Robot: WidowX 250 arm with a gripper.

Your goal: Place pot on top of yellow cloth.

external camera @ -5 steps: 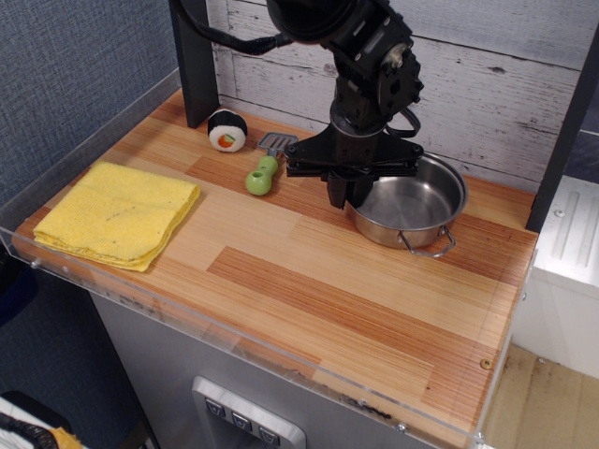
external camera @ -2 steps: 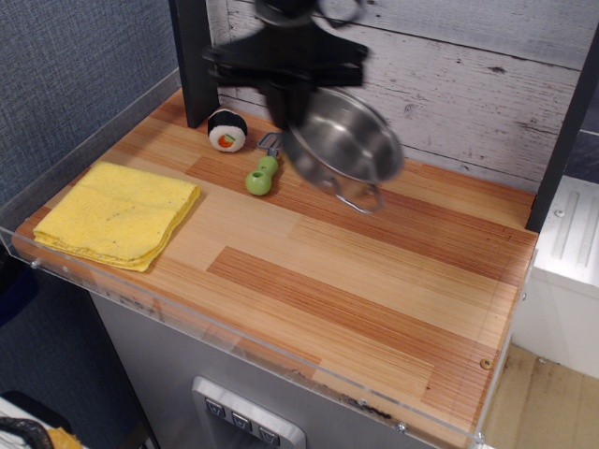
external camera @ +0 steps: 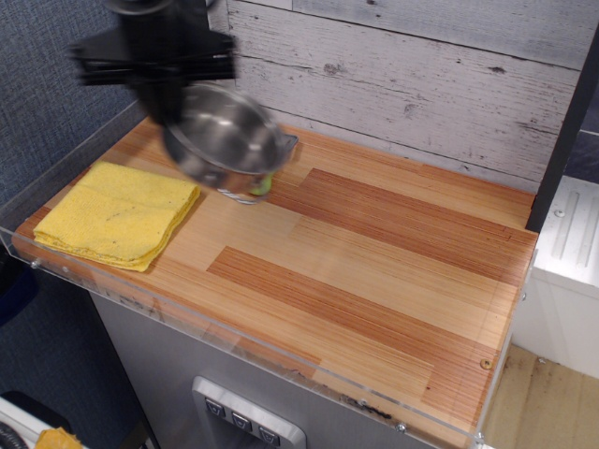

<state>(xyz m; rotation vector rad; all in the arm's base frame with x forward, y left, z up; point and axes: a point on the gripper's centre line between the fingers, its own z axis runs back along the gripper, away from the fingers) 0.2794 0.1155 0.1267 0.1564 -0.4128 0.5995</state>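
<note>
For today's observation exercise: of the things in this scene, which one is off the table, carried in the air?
The pot: it hangs tilted in the gripper, above the table, while the yellow cloth lies flat on the wood.

The gripper [external camera: 167,105] holds the tilted pot [external camera: 225,140] aloft beside the yellow cloth [external camera: 117,212].

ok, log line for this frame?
phase: carry | claw: shut on pot | pot: airborne, tilted, blurred | cloth: bare, left of pot

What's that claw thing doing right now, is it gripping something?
Gripper: closed on the rim of the pot, holding it tilted in the air, beside the yellow cloth.
</note>
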